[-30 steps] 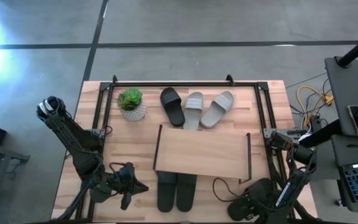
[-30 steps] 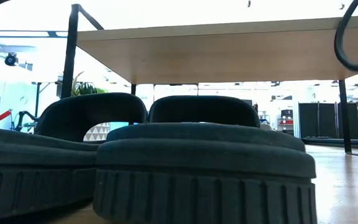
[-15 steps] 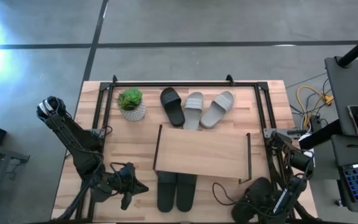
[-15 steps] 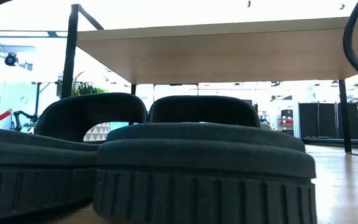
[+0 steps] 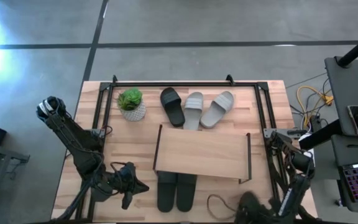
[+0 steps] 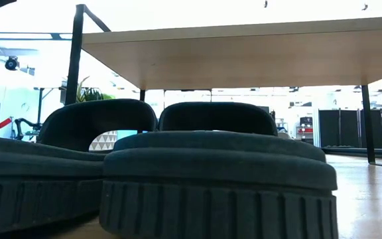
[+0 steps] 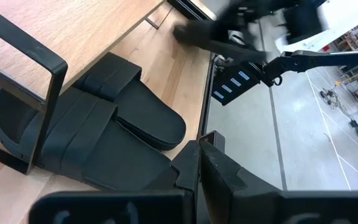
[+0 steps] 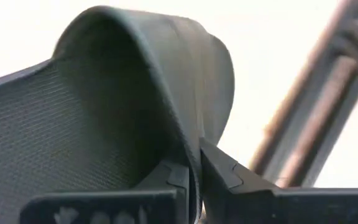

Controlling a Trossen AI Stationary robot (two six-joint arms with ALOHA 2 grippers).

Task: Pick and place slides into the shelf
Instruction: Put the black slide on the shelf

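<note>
The right gripper [image 8: 194, 177] has its fingers [image 8: 229, 174] pinched together on the strap of a black slide [image 8: 104, 106], at the table's near right corner. In the high view that slide [image 5: 250, 204] shows dark and blurred by the table [image 5: 272, 124] edge. The left gripper [image 5: 129, 186] rests at the near left with fingers fully closed on nothing. Two black slides [image 5: 176, 190] lie side by side, toes under the shelf [image 5: 202, 152]. Beyond the shelf lie another black slide [image 5: 173, 106] and two grey slides [image 5: 207, 110], beside a potted plant [image 5: 131, 103].
</note>
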